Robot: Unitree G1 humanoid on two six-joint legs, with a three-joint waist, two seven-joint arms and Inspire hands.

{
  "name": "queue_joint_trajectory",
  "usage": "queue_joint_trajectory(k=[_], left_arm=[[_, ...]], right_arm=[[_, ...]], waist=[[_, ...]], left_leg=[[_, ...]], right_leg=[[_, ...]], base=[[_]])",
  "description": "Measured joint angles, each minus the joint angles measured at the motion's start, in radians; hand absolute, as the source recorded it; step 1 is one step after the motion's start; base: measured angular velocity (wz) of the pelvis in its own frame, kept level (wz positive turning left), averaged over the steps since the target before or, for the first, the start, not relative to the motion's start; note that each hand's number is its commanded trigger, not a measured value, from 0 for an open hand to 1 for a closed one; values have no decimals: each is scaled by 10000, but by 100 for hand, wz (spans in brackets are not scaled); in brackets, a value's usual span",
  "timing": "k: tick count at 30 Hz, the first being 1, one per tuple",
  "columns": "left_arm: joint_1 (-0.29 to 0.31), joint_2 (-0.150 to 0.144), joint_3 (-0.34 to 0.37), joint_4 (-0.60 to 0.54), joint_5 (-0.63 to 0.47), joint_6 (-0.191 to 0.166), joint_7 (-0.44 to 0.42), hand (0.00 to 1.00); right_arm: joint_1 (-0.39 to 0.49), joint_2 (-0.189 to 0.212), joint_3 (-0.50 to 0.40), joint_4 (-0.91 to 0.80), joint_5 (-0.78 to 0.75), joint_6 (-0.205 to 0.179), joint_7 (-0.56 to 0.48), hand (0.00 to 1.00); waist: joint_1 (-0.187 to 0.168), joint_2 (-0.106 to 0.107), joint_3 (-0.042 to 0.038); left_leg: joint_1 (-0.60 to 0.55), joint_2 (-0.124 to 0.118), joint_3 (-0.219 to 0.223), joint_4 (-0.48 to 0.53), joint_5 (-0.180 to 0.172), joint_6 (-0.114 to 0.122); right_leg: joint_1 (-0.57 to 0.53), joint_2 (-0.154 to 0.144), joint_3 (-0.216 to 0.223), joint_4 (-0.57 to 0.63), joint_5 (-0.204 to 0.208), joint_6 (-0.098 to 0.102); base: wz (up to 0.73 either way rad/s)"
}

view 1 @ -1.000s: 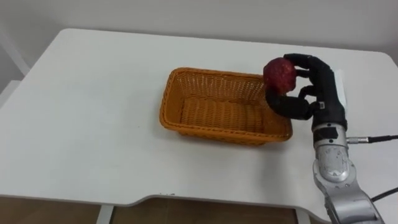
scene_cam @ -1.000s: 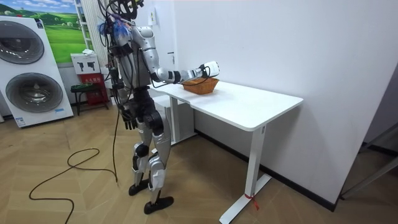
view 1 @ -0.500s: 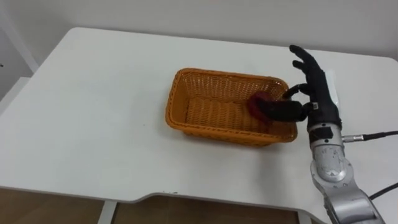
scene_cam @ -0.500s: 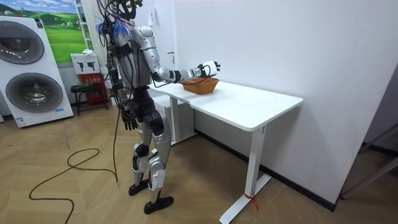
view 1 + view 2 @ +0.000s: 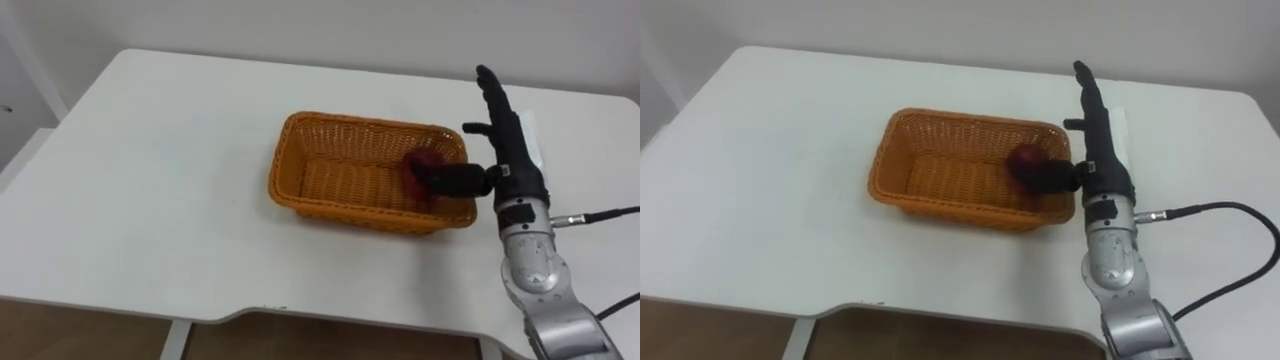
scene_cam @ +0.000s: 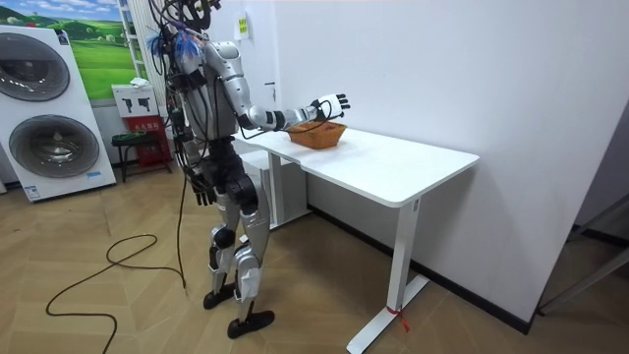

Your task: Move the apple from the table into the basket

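A dark red apple (image 5: 414, 168) lies inside the orange wicker basket (image 5: 300, 126), against its right end wall. My right hand (image 5: 511, 148) stands just right of the basket, open, with its fingers straight and pointing away from me. Its thumb reaches left over the basket's rim and partly covers the apple. The hand holds nothing. In the room view the robot stands at the table's long front side, right arm stretched over the basket (image 6: 316, 134), and my left hand (image 6: 202, 186) hangs by the hip.
The basket sits near the middle of a white table (image 5: 150, 200) that stands against a white wall. Bare tabletop lies left of and in front of the basket. Washing machines (image 6: 44, 108) stand far behind the robot.
A second ago my right hand held the apple above the basket's right end. It has let go, the apple now lies in the basket, and the fingers have straightened.
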Motion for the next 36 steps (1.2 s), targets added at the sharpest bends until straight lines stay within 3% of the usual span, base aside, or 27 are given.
queue_joint_trajectory(k=[6, 9, 13, 16, 21, 25, 30, 36], left_arm=[[-14, 14, 20, -4, 3, -34, 22, 0], [4, 64, 38, 0, 25, -54, 16, 0], [144, 65, 303, 11, -26, -119, -8, 0], [385, 64, 361, 13, -24, -138, 17, 0], [727, 63, 786, 1, -54, -137, 72, 0], [852, 61, 963, -69, -155, -129, 302, 0], [959, 82, 1421, -672, -218, -86, 624, 0], [907, 82, 1617, -918, -216, 74, 774, 0]], right_arm=[[-83, -11, -107, -9, 14, -2, -125, 0], [-192, -28, -291, -150, 36, -33, -248, 0], [-191, -71, -1533, -722, 43, -174, -728, 0], [-193, -243, -2365, -892, 283, -516, -1677, 0], [-32, -882, -4093, -722, 1208, -543, -3141, 0], [294, -934, -5028, -473, 1706, -564, -4124, 0], [1125, -1010, -6323, 901, 3703, -432, -5395, 0], [1771, -1002, -6587, 3037, 5545, 82, -5747, 0]], waist=[[-85, 19, 1], [-207, -113, 19], [-321, -297, -1], [-616, -363, -21], [-1245, -388, -31], [-1653, -407, -12], [-1866, -477, -93], [-2117, -481, -125]], left_leg=[[156, 9, 11, -84, 17, -6], [148, 6, 4, -74, 18, -7], [111, -5, 15, -18, 16, -6], [94, -5, 6, -27, 16, -5], [94, 4, 103, -78, 15, -6], [97, 12, 222, -98, 15, -6], [96, 16, 488, -169, 15, -5], [41, 17, 578, -157, 15, -4]], right_leg=[[88, 5, 11, 2, 0, 0], [88, 8, 40, 2, -1, 2], [24, -6, 4, 3, -2, 2], [48, -8, -16, 15, -2, 3], [2, 10, 52, 0, -3, 3], [-56, 27, 183, 11, -6, 6], [-183, 39, 398, 10, -8, 8], [-303, 52, 533, 65, -7, 8]], base=[[0], [0], [0], [0], [-4], [-10], [-12], [-7]])
